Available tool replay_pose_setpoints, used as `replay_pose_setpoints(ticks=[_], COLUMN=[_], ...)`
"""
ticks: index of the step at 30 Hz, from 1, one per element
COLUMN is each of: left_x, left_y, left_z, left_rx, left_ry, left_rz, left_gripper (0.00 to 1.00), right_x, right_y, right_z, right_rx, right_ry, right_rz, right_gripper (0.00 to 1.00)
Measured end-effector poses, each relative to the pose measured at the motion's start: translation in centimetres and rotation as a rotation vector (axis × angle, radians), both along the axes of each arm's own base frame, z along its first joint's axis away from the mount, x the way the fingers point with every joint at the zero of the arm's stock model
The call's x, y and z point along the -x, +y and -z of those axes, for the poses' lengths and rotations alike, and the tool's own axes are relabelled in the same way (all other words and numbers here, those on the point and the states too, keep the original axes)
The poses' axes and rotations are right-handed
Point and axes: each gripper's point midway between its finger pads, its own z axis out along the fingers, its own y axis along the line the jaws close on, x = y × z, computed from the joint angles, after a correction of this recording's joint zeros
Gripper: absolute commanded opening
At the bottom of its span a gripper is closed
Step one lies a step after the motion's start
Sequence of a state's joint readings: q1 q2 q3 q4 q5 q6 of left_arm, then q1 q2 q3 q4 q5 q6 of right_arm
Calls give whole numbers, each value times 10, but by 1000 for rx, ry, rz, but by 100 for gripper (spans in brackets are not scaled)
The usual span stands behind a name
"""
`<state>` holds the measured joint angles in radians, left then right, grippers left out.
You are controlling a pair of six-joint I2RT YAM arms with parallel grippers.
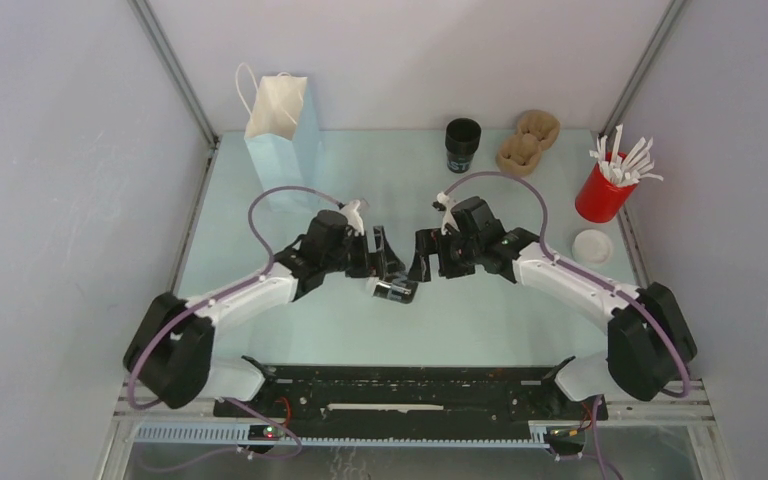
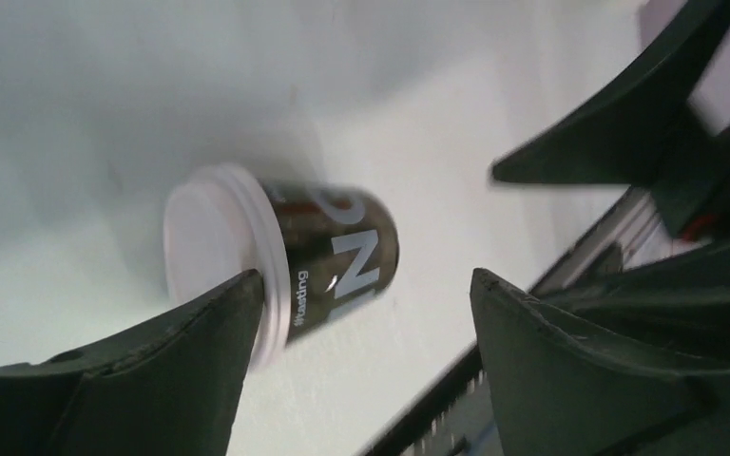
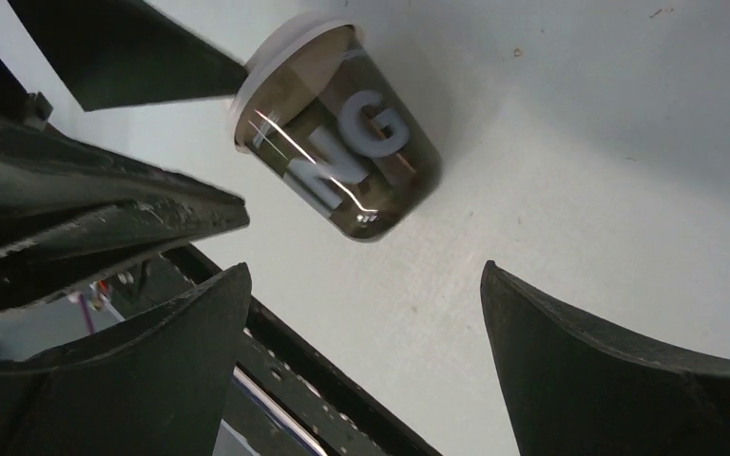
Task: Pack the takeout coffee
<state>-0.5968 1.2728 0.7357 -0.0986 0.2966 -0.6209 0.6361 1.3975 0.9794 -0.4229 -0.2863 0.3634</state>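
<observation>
The takeout coffee (image 1: 397,290), a black cup with a white lid, lies on its side on the pale table between the two grippers. In the left wrist view the coffee (image 2: 314,261) shows its lid to the left, slightly blurred. My left gripper (image 2: 366,285) is open, and its left fingertip (image 2: 238,294) overlaps the lid's rim. The right wrist view shows the coffee (image 3: 342,152) beyond my open right gripper (image 3: 366,275), which holds nothing. From above, the left gripper (image 1: 385,262) and right gripper (image 1: 422,262) face each other over the cup.
A light blue paper bag (image 1: 282,135) stands at the back left. A lidless black cup (image 1: 462,143), a brown cup carrier (image 1: 527,140), a red cup of white sticks (image 1: 608,185) and a loose white lid (image 1: 592,245) sit at the back right. A black rail (image 1: 410,385) runs along the near edge.
</observation>
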Motion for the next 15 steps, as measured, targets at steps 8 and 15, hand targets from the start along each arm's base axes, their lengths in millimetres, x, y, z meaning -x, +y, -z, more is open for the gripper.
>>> replay_pose_setpoints(ticks=[8, 15], left_x=[-23, -11], left_y=[-20, -5], left_z=[5, -7], left_rx=[66, 46], left_ry=[-37, -41], left_rz=[-7, -25], left_gripper=[88, 100], right_x=[-1, -3], right_y=[21, 20], right_z=[35, 38], right_rx=[-70, -68], right_ry=[117, 134], right_rz=[96, 153], right_gripper=[93, 93])
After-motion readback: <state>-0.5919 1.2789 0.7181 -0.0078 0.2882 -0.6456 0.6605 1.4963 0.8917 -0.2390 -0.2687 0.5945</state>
